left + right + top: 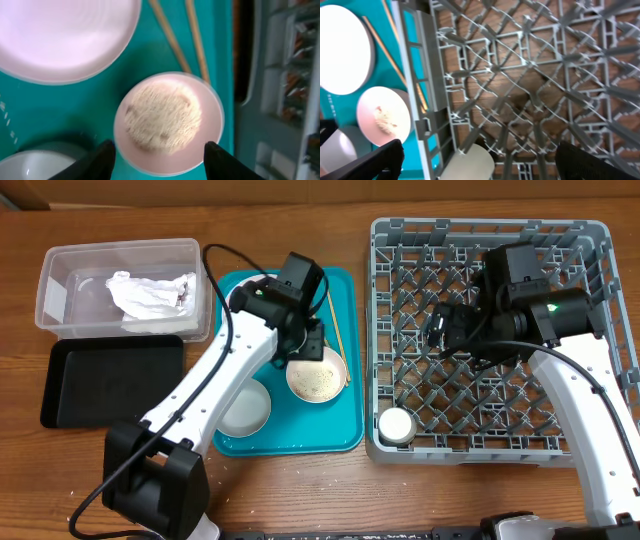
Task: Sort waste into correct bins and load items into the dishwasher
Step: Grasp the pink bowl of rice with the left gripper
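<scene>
Pink bowl [168,122] with a thin layer of food residue sits on the teal tray [340,435]. The left gripper [160,152] hangs over it, about half open with one finger at each side of the rim, gripping nothing. Two chopsticks [192,35] lie just beside the bowl, a pink plate [65,35] is near it, and a greyish-white bowl [245,408] sits on the tray's front left. The right gripper [477,155] is spread wide and empty over the grey rack [380,330], where a white cup [396,425] stands in the front left corner. The stained napkin [150,292] lies in the clear tub [60,255], behind the black tray [110,380].
</scene>
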{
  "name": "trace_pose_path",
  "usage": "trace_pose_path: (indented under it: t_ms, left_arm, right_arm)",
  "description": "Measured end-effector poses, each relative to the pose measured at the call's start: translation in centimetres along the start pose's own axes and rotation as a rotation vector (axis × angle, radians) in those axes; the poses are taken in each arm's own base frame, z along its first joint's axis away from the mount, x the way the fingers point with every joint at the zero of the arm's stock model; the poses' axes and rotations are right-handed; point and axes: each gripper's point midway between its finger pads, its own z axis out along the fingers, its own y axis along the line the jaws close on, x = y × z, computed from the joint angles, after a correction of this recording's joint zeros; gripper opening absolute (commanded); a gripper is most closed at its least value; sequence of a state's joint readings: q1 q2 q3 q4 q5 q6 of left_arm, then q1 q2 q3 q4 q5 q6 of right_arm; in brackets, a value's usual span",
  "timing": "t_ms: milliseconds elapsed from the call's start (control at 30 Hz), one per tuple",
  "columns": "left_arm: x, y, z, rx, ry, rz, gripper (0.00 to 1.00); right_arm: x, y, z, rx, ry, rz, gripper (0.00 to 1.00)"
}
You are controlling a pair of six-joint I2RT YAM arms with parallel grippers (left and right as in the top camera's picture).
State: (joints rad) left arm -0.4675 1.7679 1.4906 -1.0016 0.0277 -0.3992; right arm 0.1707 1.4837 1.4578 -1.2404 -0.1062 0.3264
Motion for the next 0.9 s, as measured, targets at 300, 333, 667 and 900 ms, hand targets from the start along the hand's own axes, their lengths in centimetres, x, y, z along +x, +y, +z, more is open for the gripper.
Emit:
trace_pose_path:
  t_ms: [300, 333, 667, 900]
  left_arm:
    - [-1.7, -4.8, 3.9, 0.060, -0.074, 0.254, 0.68]
    - [-1.3, -4.8, 5.0, 0.052, -0.047, 0.273, 0.68]
    - [1.1, -3.8, 9.8, 0.013, 0.088, 0.338, 0.53]
    - [2.4, -3.2, 9.7, -0.005, 0.142, 0.344, 0.26]
  right_arm:
    - [0.1, 0.3, 0.0, -0.019, 0.008, -0.010, 0.98]
    - [0.2, 0.3, 0.0, -0.019, 0.009, -0.009, 0.98]
    - [0.3, 0.2, 0.0, -0.016, 0.015, -0.012, 0.98]
    - [0.3, 0.2, 0.0, -0.016, 0.016, -0.012, 0.98]
